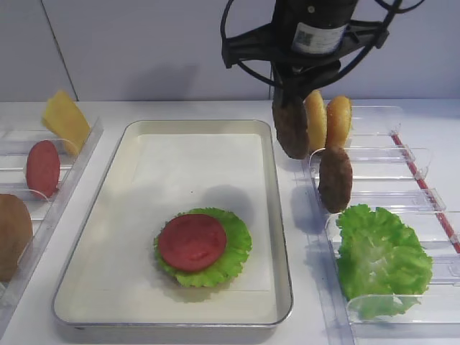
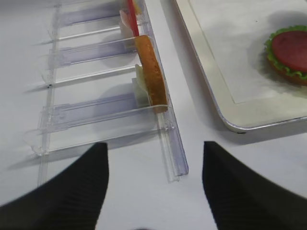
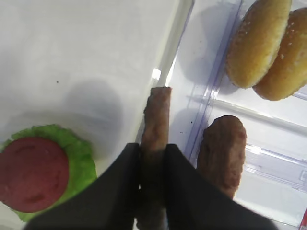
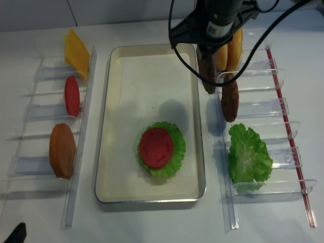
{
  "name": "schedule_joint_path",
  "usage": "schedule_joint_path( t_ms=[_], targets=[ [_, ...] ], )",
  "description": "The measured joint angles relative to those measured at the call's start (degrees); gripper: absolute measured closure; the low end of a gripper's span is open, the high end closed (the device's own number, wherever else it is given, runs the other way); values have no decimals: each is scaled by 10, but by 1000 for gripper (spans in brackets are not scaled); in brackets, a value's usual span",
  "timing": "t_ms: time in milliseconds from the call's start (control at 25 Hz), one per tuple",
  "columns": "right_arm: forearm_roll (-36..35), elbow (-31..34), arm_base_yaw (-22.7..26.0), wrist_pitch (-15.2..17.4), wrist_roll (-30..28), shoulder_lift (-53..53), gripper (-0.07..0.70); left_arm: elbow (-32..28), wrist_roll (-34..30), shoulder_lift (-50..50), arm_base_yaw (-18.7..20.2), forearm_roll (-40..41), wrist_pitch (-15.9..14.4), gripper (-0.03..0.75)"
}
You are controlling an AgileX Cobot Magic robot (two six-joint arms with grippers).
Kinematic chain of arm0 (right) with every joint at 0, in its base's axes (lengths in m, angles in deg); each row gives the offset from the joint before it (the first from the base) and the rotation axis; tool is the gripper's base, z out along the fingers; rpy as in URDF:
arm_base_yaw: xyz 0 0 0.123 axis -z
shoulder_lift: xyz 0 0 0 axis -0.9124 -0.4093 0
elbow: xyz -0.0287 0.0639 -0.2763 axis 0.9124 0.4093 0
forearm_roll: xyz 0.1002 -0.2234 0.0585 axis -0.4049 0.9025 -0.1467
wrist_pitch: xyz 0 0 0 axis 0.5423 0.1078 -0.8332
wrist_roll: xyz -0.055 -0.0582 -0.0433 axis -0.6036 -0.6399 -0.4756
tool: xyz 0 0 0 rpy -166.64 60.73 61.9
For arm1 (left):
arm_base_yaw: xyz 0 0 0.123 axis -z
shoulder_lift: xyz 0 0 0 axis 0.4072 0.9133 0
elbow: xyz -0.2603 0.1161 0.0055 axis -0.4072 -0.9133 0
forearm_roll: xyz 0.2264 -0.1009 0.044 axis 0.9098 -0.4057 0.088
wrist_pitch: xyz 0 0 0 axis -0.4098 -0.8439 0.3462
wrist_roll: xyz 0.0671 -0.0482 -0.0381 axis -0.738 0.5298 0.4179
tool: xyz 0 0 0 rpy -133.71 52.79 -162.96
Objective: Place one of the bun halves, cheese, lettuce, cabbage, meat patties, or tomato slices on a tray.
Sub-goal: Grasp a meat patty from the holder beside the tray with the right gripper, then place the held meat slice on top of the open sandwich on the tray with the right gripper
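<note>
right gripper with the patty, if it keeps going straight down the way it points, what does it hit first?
Probably the tray rim. The right gripper is shut on a meat patty hanging edge-down, and the patty's lower end sits right over the rim's right edge in the wrist view. Depth is unclear; the table beside the rack is possible.

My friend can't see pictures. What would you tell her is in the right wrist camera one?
The right gripper pinches a brown meat patty on edge, above the tray's metal rim. On the tray, a tomato slice lies on lettuce. To the right, a clear rack holds a second patty and two bun halves.
</note>
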Motion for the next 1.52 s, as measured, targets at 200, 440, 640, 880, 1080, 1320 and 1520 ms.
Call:
schedule_joint_path(
  t_ms=[200,440,640,880,1080,1320,1520],
  targets=[
    [-12,-1,0,3,-23,30,478,0,0,0,0,0,0,298],
    [-61,1,0,7,-55,70,477,0,0,0,0,0,0,300],
    [-119,90,0,-23,-82,118,478,0,0,0,0,0,0,301],
    [-228,243,0,-129,-162,174,478,0,0,0,0,0,0,301],
    [-359,324,0,-200,-260,186,478,0,0,0,0,0,0,301],
    [-561,391,48,-221,-422,186,478,0,0,0,0,0,0,301],
    [-723,419,122,-157,-553,149,478,0,0,0,0,0,0,301]
  ],
)
